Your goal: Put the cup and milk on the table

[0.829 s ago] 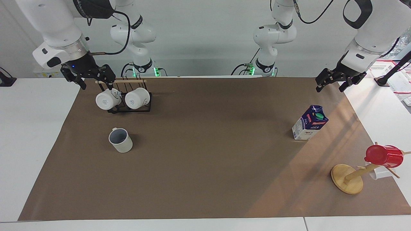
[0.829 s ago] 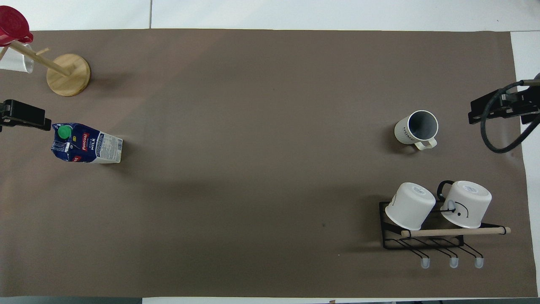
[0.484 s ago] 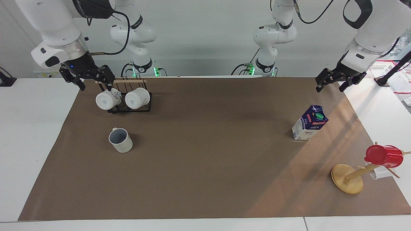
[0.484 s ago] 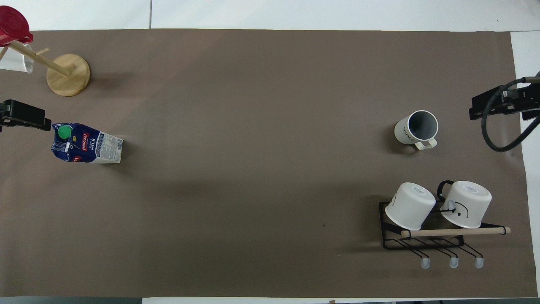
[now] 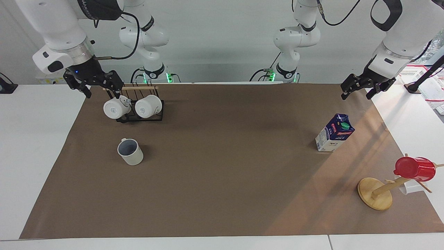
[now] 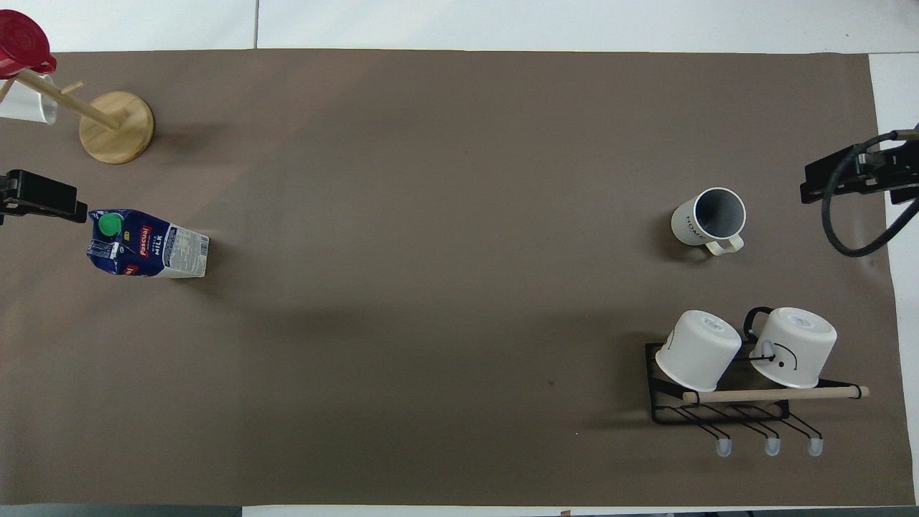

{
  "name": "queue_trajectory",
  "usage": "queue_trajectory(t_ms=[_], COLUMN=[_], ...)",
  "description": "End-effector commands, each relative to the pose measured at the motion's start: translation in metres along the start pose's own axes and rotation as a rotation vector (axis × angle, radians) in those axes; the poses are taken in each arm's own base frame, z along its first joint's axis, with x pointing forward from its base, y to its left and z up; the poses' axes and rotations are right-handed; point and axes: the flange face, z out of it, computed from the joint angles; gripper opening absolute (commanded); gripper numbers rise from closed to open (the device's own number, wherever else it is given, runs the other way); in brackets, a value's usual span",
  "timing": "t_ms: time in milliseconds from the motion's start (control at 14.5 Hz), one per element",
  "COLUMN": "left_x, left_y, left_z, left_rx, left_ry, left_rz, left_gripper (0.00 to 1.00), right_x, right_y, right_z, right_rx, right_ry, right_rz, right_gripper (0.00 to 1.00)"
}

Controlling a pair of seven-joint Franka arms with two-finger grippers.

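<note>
The off-white cup [image 5: 130, 151] stands upright on the table's brown paper [image 5: 222, 180], mouth up, at the right arm's end; it also shows in the overhead view [image 6: 707, 219]. The milk [image 5: 334, 133], a blue and white carton with a green cap, stands on the paper at the left arm's end and shows in the overhead view [image 6: 147, 244] too. My right gripper [image 5: 103, 92] is open and empty, raised over the paper's edge beside the mug rack. My left gripper [image 5: 356, 95] is open and empty, raised over the paper's edge beside the milk.
A black wire rack [image 5: 140, 113] with two white logo mugs stands nearer to the robots than the cup. A wooden mug tree [image 5: 376, 194] with a red cup [image 5: 414, 169] stands farther from the robots than the milk.
My right gripper has barely moved. My left gripper has barely moved. The cup and the milk have stayed where they were.
</note>
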Motion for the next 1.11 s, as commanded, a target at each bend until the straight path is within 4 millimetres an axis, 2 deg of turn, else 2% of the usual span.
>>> queue_trajectory(t_ms=[0,760,1037], left_x=[-0.006,-0.006,-0.006], left_y=[-0.003,0.002,0.001], left_z=[-0.001,-0.001,-0.001], left_rx=[-0.012,-0.013,-0.011], left_ry=[-0.003,-0.003,-0.003], left_rz=[0.008,0.016,0.015], left_gripper=[1.00,1.00,1.00], right_x=[-0.004,-0.004,-0.006], right_y=[0.005,0.005,0.012], right_z=[0.000,0.001,0.020], right_rx=[0.010,0.011,0.013], right_ry=[0.010,0.010,0.034], right_rz=[-0.012,-0.009,-0.007], right_gripper=[1.00,1.00,1.00])
